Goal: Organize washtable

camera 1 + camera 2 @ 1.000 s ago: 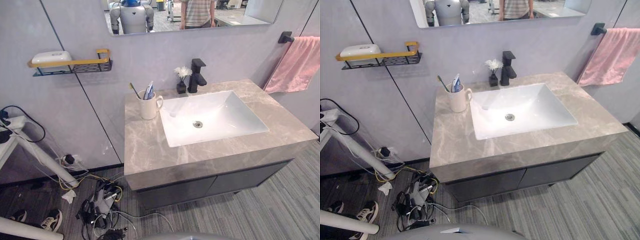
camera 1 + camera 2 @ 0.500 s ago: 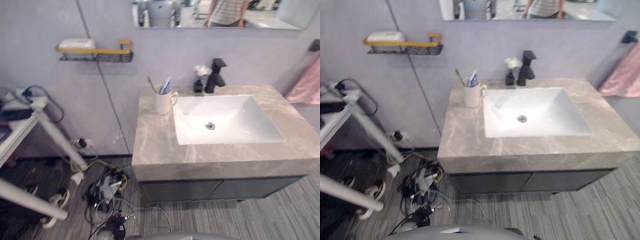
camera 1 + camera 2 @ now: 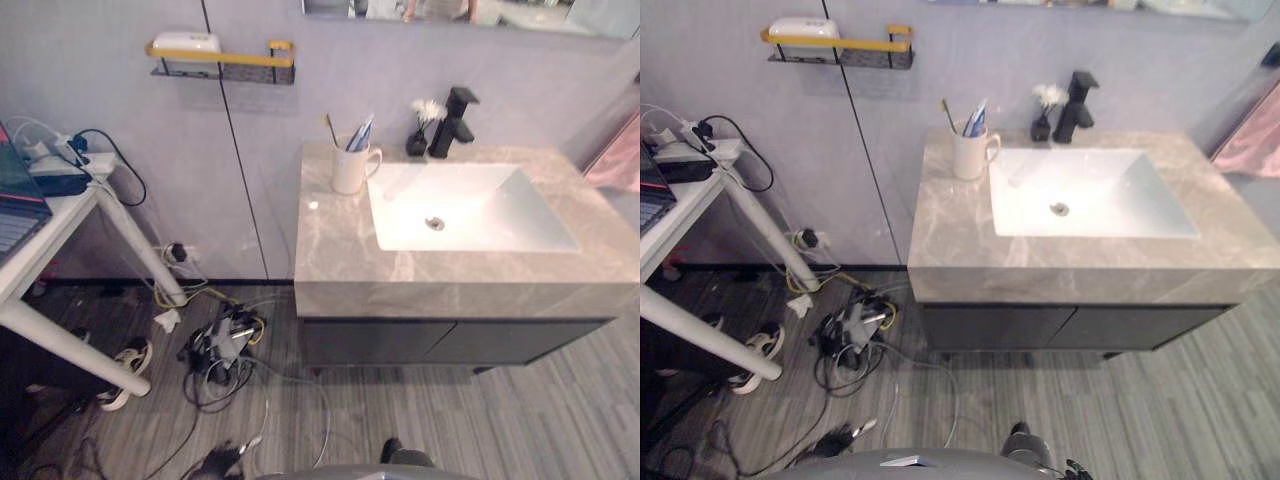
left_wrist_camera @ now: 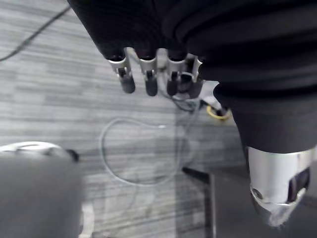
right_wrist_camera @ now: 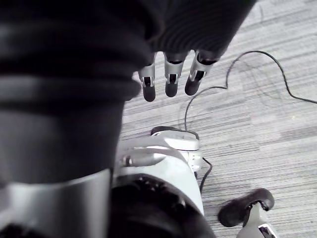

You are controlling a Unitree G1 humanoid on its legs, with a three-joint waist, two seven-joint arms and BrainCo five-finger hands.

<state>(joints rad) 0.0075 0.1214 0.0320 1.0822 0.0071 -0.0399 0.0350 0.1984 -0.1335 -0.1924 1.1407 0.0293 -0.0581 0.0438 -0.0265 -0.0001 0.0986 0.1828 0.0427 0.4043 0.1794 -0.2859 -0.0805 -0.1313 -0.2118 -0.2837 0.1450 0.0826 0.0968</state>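
Note:
The grey marble washtable (image 3: pixel 335 240) stands against the wall with a white sink (image 3: pixel 470 205) set in it. At the sink's back left corner a white cup (image 3: pixel 349 170) holds a toothbrush (image 3: pixel 329 127) and a toothpaste tube (image 3: pixel 360 134). A small dark vase with a white flower (image 3: pixel 418 143) stands beside the black faucet (image 3: pixel 453 122). A white soap (image 3: pixel 186 42) lies on the wall shelf (image 3: pixel 225 62). My left hand (image 4: pixel 148 82) and right hand (image 5: pixel 168 79) hang over the floor with relaxed fingers and hold nothing.
A pink towel (image 3: pixel 615 165) hangs at the right edge. A white table (image 3: pixel 40 240) with a power strip stands at the left. A tangle of cables (image 3: pixel 220 345) and a shoe (image 3: pixel 125 360) lie on the floor between it and the washtable.
The camera has swung left: the washtable now sits further right, and more of the white table has come into view. Nothing on the washtable has moved.

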